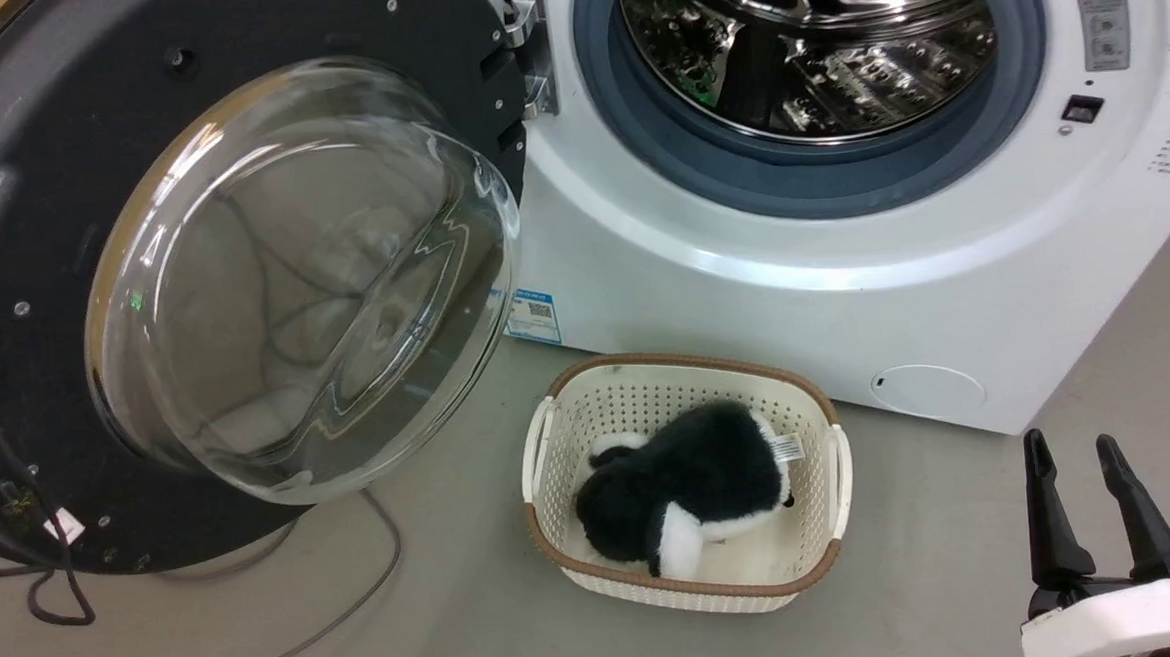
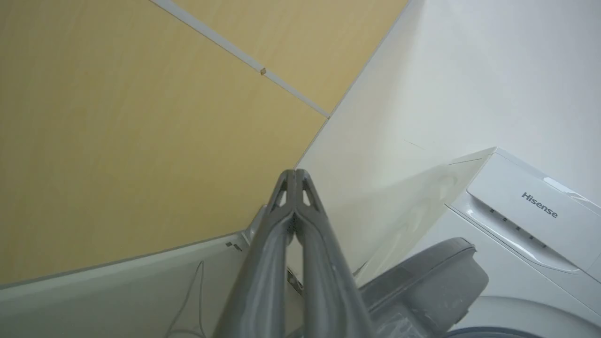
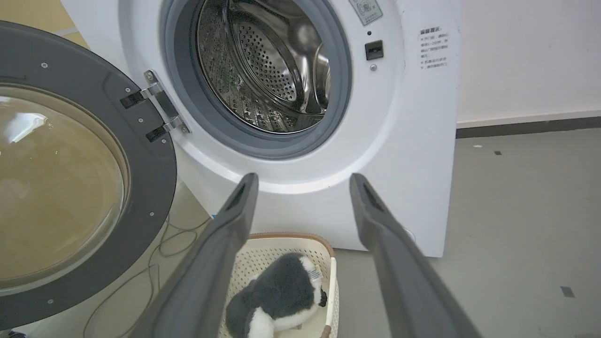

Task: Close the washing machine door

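The washing machine door (image 1: pixel 30 247) stands swung wide open at the left, its black ring around the bulging glass bowl (image 1: pixel 302 283); the same door (image 3: pixel 141 155) fills the left of the right wrist view. The white washing machine (image 1: pixel 742 260) shows its open steel drum (image 1: pixel 810 36) and grey gasket, and its front (image 3: pixel 413 141) faces the right wrist camera. My right gripper (image 1: pixel 1072 448) is open at the lower right, well clear of the machine, its fingers (image 3: pixel 235 211) spread wide. My left gripper (image 2: pixel 295 174) is shut on nothing, beside the door's grey edge (image 2: pixel 422 277) and pointing at the wall.
A cream basket (image 1: pixel 551 440) holding a black and white plush toy (image 1: pixel 693 483) sits on the grey floor in front of the machine. A grey cable (image 1: pixel 358 591) trails on the floor under the door. A yellow wall panel (image 2: pixel 117 141) is to the left of the machine.
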